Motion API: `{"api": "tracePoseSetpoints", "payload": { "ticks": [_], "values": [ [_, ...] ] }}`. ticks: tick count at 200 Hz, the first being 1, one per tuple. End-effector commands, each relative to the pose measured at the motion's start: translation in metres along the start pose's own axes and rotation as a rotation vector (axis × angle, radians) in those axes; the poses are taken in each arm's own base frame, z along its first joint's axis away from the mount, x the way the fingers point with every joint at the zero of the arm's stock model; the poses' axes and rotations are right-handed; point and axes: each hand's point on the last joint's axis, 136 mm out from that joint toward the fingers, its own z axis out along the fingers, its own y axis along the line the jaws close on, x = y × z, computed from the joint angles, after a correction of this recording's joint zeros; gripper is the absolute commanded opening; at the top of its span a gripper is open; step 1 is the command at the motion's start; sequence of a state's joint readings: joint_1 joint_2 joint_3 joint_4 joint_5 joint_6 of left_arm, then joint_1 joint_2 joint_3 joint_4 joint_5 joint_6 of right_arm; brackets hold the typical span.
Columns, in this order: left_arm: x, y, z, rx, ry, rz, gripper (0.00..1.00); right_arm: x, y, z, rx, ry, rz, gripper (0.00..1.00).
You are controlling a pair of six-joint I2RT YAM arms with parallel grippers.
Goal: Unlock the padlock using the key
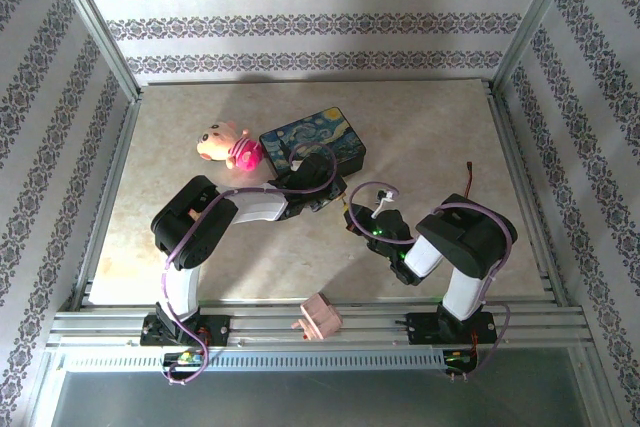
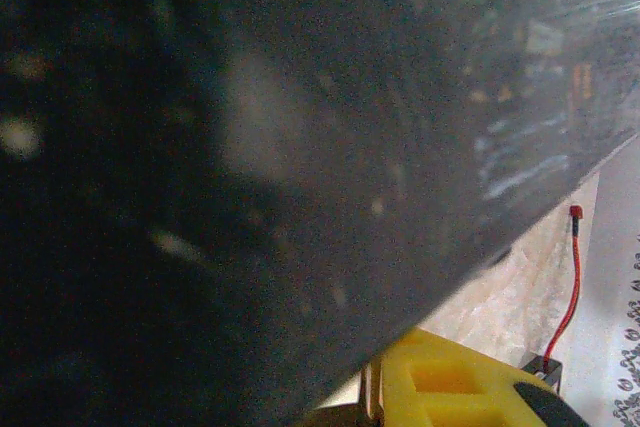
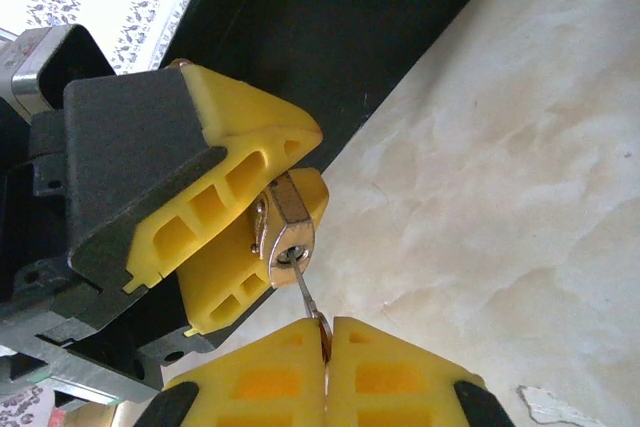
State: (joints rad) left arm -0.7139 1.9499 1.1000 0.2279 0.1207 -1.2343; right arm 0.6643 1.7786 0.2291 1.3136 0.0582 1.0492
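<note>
Brass padlock (image 3: 288, 232) with key (image 3: 308, 299) (right-wrist close-up)

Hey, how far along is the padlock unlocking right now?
Done: the left gripper grips the padlock and the right gripper is shut on the key. In hand: the key's tip sits at the padlock's keyhole, seemingly partway in. Left: push it home, turn it and free the shackle, which is mostly hidden between the left gripper's fingers, so I cannot tell whether it is open.
</note>
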Motion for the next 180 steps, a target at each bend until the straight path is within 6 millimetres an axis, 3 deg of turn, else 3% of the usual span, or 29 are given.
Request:
{"api": "tracePoseSetpoints", "payload": {
  "ticks": [1,180],
  "values": [
    [0.034,0.001,0.01,0.017,0.132,-0.048,0.25,-0.015,0.019,-0.004,-0.078,-0.046,0.012,0.0],
    [0.038,-0.003,0.009,0.03,0.148,-0.04,0.25,-0.009,0.02,0.013,-0.109,0.028,0.017,0.0]
  ]
}}
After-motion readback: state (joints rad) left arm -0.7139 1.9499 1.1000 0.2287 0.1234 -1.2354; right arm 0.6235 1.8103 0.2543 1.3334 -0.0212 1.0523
